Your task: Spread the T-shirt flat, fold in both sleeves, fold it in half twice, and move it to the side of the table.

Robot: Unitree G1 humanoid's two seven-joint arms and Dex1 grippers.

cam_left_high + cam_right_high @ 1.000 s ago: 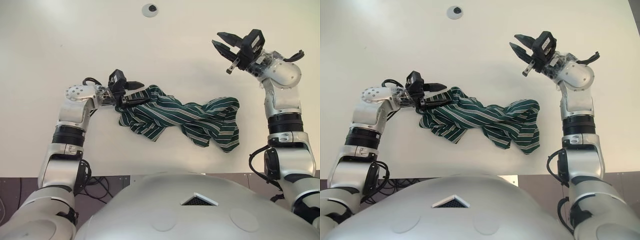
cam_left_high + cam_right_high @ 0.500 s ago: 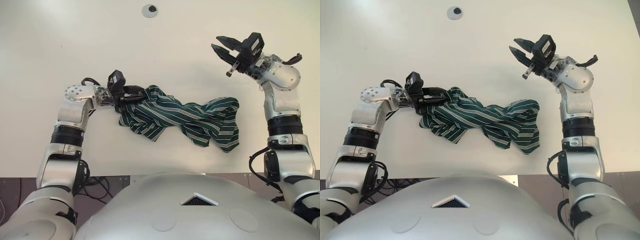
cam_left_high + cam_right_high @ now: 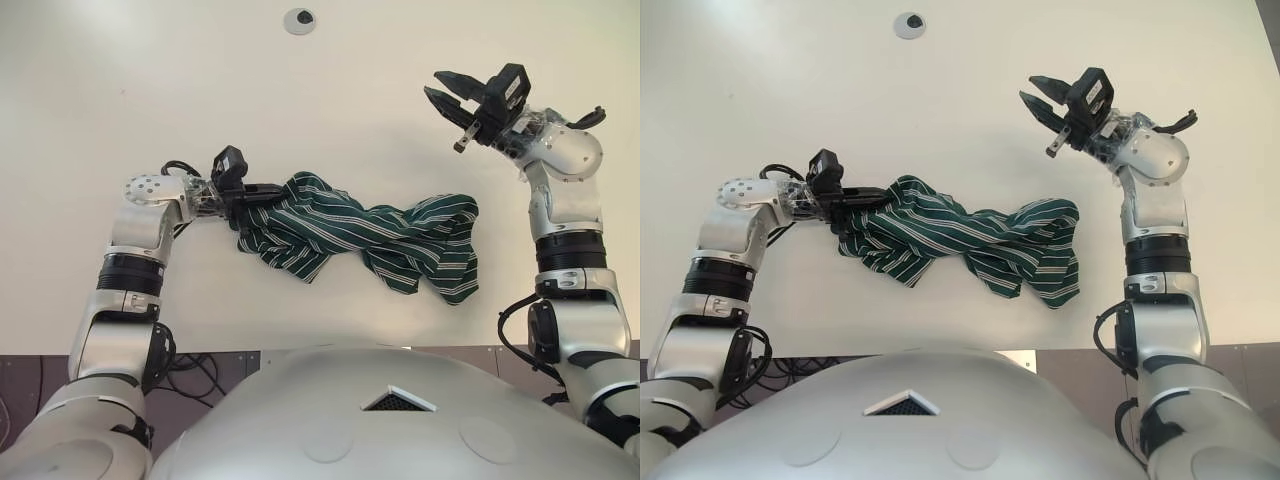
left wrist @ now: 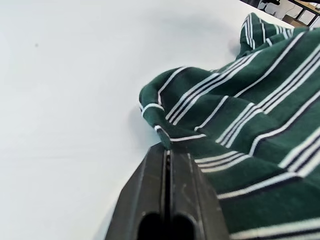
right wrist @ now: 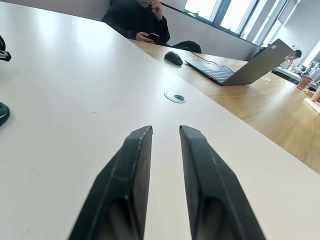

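Change: my left claw (image 3: 268, 190) has closed on the cloth and drawn slightly toward my left; my right arm has barely shifted.
Left claw: clenched on a fold at the left end of the T-shirt (image 3: 360, 235).
Right claw (image 3: 432, 84): fingers parted, holding nothing, raised over the table (image 3: 150, 70) beyond the shirt's right end.
T-shirt: green with white stripes, bunched in a crumpled band across the table between my arms.

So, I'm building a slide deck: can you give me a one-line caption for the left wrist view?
Left gripper shut on a bunched edge of the green striped T-shirt, crumpled on the white table.
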